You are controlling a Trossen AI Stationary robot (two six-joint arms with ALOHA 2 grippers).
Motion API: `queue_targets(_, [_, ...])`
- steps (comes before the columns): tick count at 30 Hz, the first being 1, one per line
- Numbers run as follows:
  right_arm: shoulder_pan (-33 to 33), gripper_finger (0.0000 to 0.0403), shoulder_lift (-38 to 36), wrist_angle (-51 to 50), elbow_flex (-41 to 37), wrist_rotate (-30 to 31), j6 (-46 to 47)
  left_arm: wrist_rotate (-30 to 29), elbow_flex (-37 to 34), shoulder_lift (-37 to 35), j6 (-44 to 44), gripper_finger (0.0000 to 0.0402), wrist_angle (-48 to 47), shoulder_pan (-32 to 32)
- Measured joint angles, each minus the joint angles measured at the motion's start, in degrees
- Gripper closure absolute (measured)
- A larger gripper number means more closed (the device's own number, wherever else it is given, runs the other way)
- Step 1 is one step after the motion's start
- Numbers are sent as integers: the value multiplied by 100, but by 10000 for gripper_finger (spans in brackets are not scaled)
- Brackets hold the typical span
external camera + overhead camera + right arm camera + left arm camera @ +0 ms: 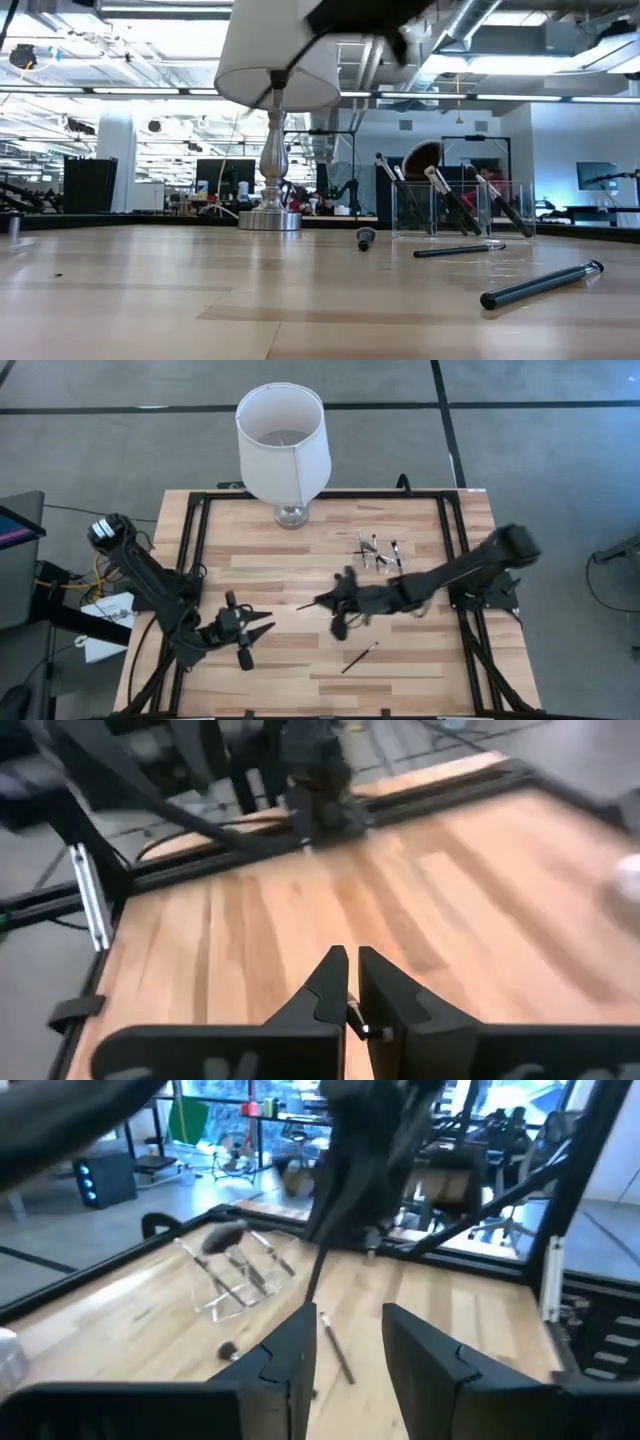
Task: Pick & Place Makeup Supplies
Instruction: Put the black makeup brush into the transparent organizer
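A thin brush (308, 604) is clenched between the nearly closed fingers of the right gripper (335, 600), raised over mid-table. Several brushes (445, 195) are held upright in the clear holder (412, 212); another brush (360, 657) is left lying loose nearby. The left gripper (262, 628) is kept spread, empty, at the left.

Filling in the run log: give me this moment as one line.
right end effector: shut on brush, mid-table | left end effector: open, waiting | loose brush: on table | holder: has brushes
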Motion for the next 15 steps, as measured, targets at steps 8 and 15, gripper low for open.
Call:
queue_targets(8, [142,397,-2289,-5501,0,1408,3324,16,-529,-64,-540,295,9,421])
queue_targets(15, [-121,397,-2495,-7705,-2,1567,4835,98,-871,-62,-1531,296,19,1046])
